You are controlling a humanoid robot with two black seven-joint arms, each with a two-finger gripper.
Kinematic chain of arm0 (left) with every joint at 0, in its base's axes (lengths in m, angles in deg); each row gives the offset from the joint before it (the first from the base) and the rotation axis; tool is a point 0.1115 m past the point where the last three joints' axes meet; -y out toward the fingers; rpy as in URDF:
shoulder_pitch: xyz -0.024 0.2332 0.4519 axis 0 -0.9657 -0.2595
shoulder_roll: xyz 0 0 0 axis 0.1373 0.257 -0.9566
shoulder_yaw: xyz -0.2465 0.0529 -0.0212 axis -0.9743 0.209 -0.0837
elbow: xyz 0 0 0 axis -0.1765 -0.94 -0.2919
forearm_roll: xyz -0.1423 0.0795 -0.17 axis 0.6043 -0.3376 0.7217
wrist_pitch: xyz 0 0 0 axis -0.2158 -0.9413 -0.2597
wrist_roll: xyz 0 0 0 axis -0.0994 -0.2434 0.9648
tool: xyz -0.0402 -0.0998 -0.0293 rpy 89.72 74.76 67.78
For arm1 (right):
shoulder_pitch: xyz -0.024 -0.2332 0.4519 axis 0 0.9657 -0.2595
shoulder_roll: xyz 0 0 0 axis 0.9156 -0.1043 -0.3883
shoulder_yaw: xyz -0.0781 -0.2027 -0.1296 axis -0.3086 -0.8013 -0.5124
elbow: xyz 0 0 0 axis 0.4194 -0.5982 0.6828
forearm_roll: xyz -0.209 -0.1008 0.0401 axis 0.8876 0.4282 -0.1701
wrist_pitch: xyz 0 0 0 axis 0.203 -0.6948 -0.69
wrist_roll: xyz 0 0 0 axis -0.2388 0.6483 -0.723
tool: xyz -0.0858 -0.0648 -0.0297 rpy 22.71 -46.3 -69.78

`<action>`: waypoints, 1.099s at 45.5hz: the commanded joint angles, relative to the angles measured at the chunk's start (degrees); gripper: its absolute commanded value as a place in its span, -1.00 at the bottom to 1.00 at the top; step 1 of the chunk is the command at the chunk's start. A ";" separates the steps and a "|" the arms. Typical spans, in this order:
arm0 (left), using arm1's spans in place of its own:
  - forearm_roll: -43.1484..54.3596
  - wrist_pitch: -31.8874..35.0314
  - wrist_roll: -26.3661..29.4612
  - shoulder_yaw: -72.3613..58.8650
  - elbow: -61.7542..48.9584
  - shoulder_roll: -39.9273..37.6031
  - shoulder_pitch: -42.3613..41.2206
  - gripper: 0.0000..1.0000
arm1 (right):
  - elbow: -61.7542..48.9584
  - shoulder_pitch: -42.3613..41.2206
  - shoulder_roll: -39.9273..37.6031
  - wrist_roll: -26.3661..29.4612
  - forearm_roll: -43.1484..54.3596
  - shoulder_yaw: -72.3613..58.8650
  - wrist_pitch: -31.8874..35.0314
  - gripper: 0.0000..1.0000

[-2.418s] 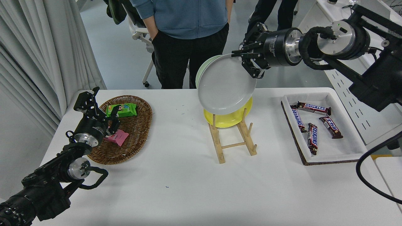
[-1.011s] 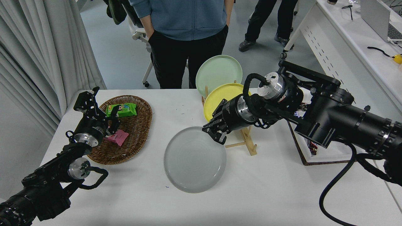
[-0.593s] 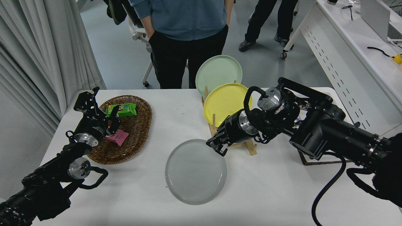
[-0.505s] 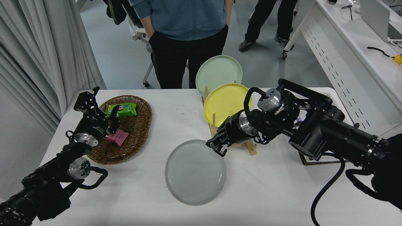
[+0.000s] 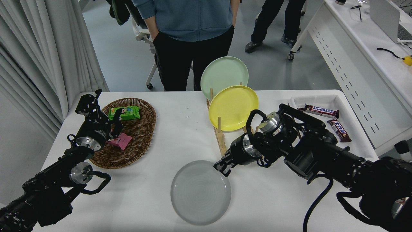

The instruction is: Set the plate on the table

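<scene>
The grey plate [image 5: 201, 192] is held just above the white table [image 5: 180, 135], near its front edge, at about 6 o'clock from the table's centre, and looks flat or nearly flat. The right gripper [image 5: 222, 167] meets the plate's rim at its 1 o'clock point, its black fingers pinched together on that rim. The right arm runs back from there toward 4 o'clock and leaves the picture at the lower right corner.

The left gripper [image 5: 96, 111] is parked at 9 o'clock, over the near left rim of the wicker basket [image 5: 141, 135], fingers spread apart and holding nothing. Its arm comes up from the lower left corner. In the basket lie a pink packet [image 5: 121, 141], just beside the gripper, and a green packet [image 5: 125, 112] farther back.

Past the plate, at 12 o'clock from it, a wooden rack [image 5: 222, 141] stands on the table, partly hidden by the right arm. A yellow plate [image 5: 233, 108] leans upright in it, and a pale green plate [image 5: 224, 75] stands behind that one.

At 3 o'clock a white tray [image 5: 354, 129] holds chocolate bars [image 5: 322, 111], the arm covering its near part.

At the far side a person [image 5: 190, 38] in a blue top and black trousers stands close to the table's edge. Another person's legs [image 5: 273, 22] show farther back at 1 o'clock.
</scene>
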 commanded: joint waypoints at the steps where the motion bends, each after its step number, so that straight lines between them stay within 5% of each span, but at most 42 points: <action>1: 0.00 0.00 0.02 0.01 0.00 0.00 0.00 1.00 | -3.11 1.26 0.97 0.47 2.21 0.04 -0.01 -1.00; 43: 0.00 0.00 0.02 0.01 0.00 0.00 0.00 1.00 | -3.64 0.82 1.32 0.39 2.38 3.30 -0.01 -1.00; 48: 0.00 0.00 0.02 0.01 0.00 0.00 0.00 1.00 | -3.64 0.90 1.32 0.39 2.38 3.65 -0.01 -0.75; 50: 0.00 0.00 0.02 0.01 0.00 0.00 0.00 1.00 | -3.55 0.90 1.32 0.39 2.38 3.65 -0.01 -0.27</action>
